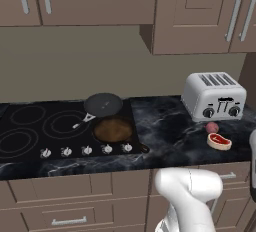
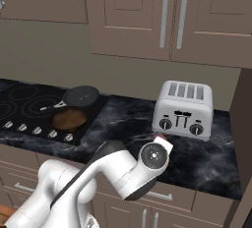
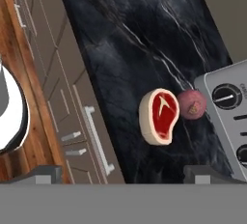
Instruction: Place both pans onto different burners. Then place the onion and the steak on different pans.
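The dark pan with its thin silver handle sits at the back right of the black cooktop. The brown pan lies just in front of it. Ringed burners to their left are bare. On the marble counter near the toaster, the steak lies flat with the onion touching its far side. My gripper hangs open above the counter's front edge, short of the steak, with nothing between its fingers.
A silver toaster stands right behind the onion. Small knobs line the cooktop's front. Wall cabinets hang overhead, and drawers with handles sit below the counter edge.
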### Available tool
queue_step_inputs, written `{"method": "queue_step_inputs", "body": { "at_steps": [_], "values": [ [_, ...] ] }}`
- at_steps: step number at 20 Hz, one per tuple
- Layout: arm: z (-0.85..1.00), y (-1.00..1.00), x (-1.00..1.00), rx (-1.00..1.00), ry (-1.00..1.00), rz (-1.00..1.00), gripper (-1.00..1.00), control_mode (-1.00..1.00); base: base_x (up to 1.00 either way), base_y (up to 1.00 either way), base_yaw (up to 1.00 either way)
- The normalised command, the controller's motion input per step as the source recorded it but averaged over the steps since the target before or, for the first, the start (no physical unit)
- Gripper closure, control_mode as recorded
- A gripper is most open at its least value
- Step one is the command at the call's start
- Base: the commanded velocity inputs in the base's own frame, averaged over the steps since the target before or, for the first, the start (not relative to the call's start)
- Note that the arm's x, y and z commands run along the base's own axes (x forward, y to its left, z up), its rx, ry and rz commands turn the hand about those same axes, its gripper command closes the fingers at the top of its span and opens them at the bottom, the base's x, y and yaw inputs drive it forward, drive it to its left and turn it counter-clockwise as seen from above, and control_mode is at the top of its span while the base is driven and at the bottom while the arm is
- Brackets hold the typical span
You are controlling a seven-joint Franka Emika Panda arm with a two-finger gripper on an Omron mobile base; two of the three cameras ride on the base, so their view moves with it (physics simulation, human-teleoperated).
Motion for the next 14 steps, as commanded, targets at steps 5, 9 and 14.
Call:
{"method": "queue_step_inputs", "body": {
  "at_steps": [5,9,14],
  "values": [
    [0.00,-0.21,0.04,0.00,-0.01,0.12,-1.00,-1.00,0.00,0.00,0.00],
    [0.00,-0.02,0.16,0.00,0.00,0.09,-1.00,-1.00,0.00,0.00,0.00],
    [0.00,0.01,0.10,0.00,0.01,0.01,-1.00,-1.00,0.00,0.00,0.00]
  ]
}}
